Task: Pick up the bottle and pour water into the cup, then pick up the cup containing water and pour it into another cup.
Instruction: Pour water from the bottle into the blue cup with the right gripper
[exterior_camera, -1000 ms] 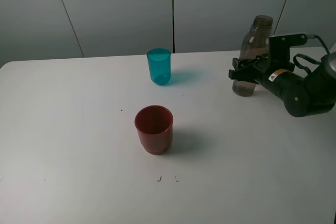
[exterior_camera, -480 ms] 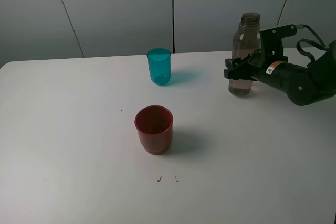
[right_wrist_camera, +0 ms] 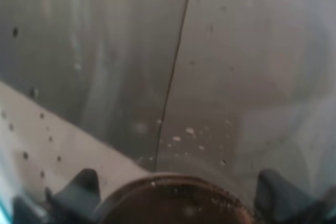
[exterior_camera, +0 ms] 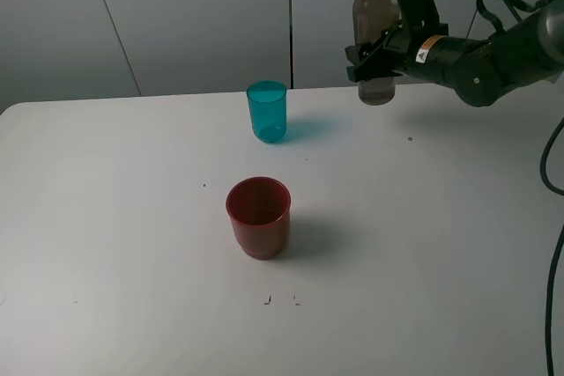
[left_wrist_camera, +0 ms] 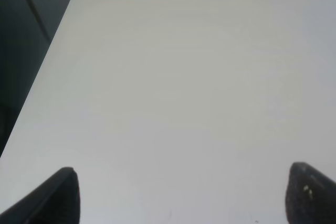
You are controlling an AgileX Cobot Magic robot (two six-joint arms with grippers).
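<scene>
My right gripper (exterior_camera: 368,61) is shut on the smoky grey-brown bottle (exterior_camera: 374,6) and holds it upright in the air, well above the table (exterior_camera: 132,244) and to the right of the teal-blue cup (exterior_camera: 266,111). That cup stands at the back middle of the table. The wider red cup (exterior_camera: 258,217) stands nearer the front, below the teal one. The right wrist view is filled by the bottle's see-through wall (right_wrist_camera: 173,66) with drops on it. My left gripper (left_wrist_camera: 181,192) is open over bare table; it is out of the exterior view.
A grey panelled wall (exterior_camera: 176,15) stands behind the table's far edge. The right arm's black cable (exterior_camera: 553,217) hangs down at the right edge. Small dark marks (exterior_camera: 280,300) lie on the table near the front.
My right gripper has lifted the bottle off the table and carried it up and to the left, towards the teal-blue cup. Both cups have stayed where they were.
</scene>
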